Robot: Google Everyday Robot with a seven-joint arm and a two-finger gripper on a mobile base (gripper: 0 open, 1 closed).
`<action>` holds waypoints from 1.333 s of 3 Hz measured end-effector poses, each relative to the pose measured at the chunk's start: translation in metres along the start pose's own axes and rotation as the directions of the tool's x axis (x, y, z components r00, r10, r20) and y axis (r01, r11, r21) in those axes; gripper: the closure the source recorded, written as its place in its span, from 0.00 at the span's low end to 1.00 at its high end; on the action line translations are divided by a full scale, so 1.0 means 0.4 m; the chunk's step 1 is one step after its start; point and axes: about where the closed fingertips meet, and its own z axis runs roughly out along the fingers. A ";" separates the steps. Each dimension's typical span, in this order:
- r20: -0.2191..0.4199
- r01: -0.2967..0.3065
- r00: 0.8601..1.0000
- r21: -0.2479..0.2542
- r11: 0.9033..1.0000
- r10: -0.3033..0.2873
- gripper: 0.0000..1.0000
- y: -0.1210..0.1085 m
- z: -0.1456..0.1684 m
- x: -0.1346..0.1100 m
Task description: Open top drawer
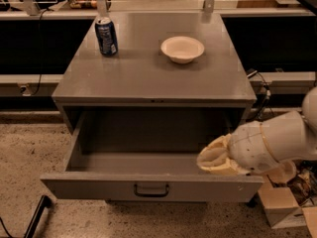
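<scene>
The top drawer of the grey metal cabinet is pulled far out toward me. Its deep grey interior holds nothing that I can see. A small dark bar handle sits in the middle of the drawer front. My gripper, cream-coloured at the end of a white arm, comes in from the right. It hovers over the drawer's front right corner, just above the front panel and well to the right of the handle.
A blue soda can and a white bowl stand on the cabinet top. Cardboard boxes lie on the floor at the right. A black pole leans at the lower left. Dark shelving runs behind the cabinet.
</scene>
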 end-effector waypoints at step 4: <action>-0.007 0.015 1.000 -0.001 1.000 -0.015 0.00 0.005 0.000 -0.016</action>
